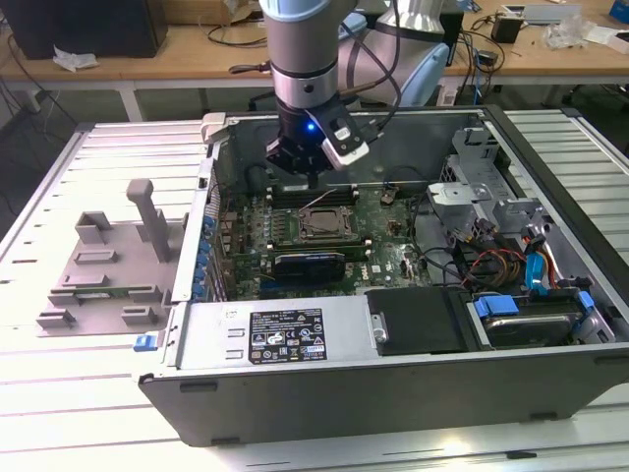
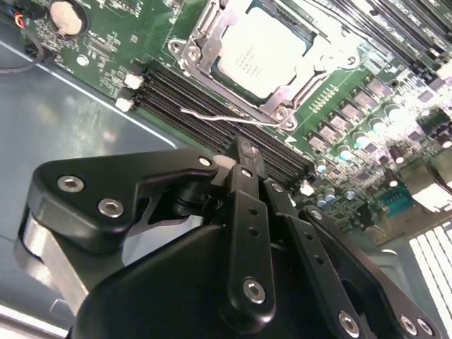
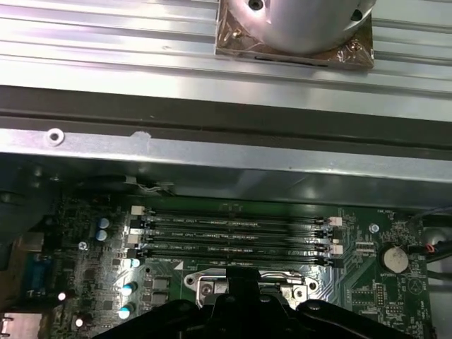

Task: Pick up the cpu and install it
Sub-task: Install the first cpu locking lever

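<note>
Leftmost in the exterior view, a grey plastic fixture (image 1: 108,265) lies on the slatted metal desk (image 1: 59,413), just beside the open computer case (image 1: 393,393). Further along, the arm (image 1: 305,49) is cut off by the picture's upper edge. Its end effector (image 1: 300,172) hangs inside the case, close above the memory slots (image 1: 310,194) of the green motherboard (image 1: 383,246). The fingers look drawn together with nothing between them.

Just nearer the camera sits the socket (image 1: 324,224); from this view its centre reads as a dark square, and what fills it is hard to make out. Toward the exterior view's right, a metal drive cage (image 1: 491,206) and a tangle of coloured cables (image 1: 501,261) hide that end of the board.

In the first wrist view the black body of the end effector covers most of the socket, leaving only the frame edge nearest the memory slots in sight.

The second wrist view shows the cpu (image 2: 263,51) lying flat in the socket, silver top up, ringed by the metal frame. A thin wire lever (image 2: 219,115) stands raised from the socket's corner, slanting out over the slots. The chip is close to square, so no long axis stands out, and its sides run parallel to the memory slots. Its far corner meets the picture's edge.
</note>
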`<state>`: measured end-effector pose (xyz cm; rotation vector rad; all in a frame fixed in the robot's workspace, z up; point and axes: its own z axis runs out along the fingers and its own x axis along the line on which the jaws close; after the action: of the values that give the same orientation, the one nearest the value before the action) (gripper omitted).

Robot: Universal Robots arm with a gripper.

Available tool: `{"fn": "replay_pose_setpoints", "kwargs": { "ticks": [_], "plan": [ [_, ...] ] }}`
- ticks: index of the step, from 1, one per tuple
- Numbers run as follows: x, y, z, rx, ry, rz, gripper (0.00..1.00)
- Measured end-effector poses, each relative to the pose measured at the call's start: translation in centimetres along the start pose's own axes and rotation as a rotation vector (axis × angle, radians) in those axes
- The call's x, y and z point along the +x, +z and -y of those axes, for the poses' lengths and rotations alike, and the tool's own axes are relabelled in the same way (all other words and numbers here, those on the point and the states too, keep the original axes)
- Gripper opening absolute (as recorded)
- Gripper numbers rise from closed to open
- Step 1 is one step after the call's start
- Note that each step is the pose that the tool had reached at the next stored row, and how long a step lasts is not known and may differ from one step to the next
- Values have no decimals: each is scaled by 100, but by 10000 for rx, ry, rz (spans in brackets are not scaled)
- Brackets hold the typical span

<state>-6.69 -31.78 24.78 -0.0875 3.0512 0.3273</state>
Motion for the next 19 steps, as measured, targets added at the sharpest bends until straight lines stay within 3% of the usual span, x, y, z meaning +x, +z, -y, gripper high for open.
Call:
{"fn": "replay_pose_setpoints", "kwargs": {
  "ticks": [4, 7, 12, 19],
  "plan": [
    [2, 26, 10, 12, -55, 251, 11],
    [8, 77, 36, 18, -76, 356, 11],
    [-2, 145, 63, 20, -89, 406, 11],
    [-70, 222, 83, 20, -89, 410, 11]
  ]
}}
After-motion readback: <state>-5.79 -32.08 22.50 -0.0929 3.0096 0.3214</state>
